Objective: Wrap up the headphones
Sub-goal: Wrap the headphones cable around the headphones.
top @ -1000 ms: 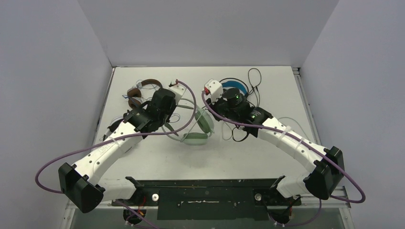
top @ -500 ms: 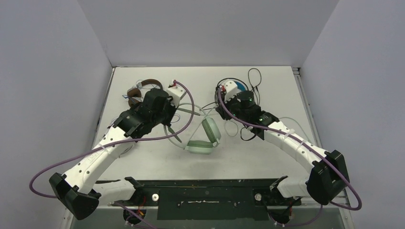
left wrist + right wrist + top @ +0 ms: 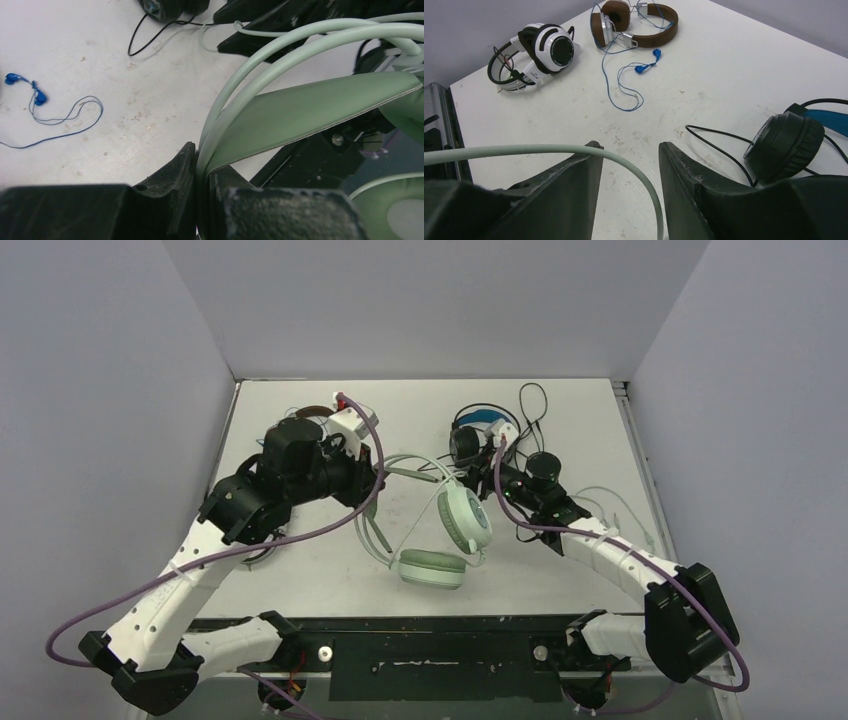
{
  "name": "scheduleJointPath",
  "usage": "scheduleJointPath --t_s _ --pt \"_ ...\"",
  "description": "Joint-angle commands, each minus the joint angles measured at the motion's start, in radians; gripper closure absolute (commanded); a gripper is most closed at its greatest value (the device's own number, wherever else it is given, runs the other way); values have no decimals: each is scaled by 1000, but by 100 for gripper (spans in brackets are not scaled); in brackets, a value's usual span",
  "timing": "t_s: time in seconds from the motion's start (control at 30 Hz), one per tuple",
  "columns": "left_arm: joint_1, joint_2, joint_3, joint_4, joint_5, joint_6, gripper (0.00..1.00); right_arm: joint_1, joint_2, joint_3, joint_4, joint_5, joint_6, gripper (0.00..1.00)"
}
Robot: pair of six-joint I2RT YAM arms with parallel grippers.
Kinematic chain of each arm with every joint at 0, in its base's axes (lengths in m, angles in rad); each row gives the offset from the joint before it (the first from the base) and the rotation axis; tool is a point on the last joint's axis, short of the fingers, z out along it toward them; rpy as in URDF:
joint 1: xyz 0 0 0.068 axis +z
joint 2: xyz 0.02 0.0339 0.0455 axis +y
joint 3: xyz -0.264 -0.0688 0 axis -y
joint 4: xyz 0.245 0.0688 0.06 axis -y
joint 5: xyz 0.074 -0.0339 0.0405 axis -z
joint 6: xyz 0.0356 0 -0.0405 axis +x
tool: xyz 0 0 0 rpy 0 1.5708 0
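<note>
The mint green headphones hang tilted above the table's middle, ear cups toward the near edge. My left gripper is shut on their headband, which is pinched between the fingers. My right gripper stands open; the mint cord runs loosely over its left fingertip and down between the jaws. The black headphones with the blue headband lie just behind the right gripper. The white headphones and the brown headphones lie at the far left.
Blue earbuds with a thin blue cord lie on the white table near the brown pair. A black cord loop trails at the back right. Grey walls close in the table on three sides.
The right gripper has opened off the mint cord. The left arm has swung the mint headphones toward the near edge and rightward.
</note>
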Motion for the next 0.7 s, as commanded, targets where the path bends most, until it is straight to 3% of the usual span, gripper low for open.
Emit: scheduleJointPath --t_s 0.0,0.1,0.33,0.5,0.67 --pt "0 7 120 31 133 -152 100 -1 -30 -41 203 -85 14 52" --pt "5 35 167 12 142 -182 100 -1 -25 -53 231 -107 23 50" --pt "55 74 226 55 222 -278 100 -3 -24 -96 284 -95 64 59" --pt "175 50 148 261 364 -434 100 12 -17 -141 368 -120 110 73" --pt "255 43 39 435 466 -592 100 91 -10 -187 451 -89 137 79"
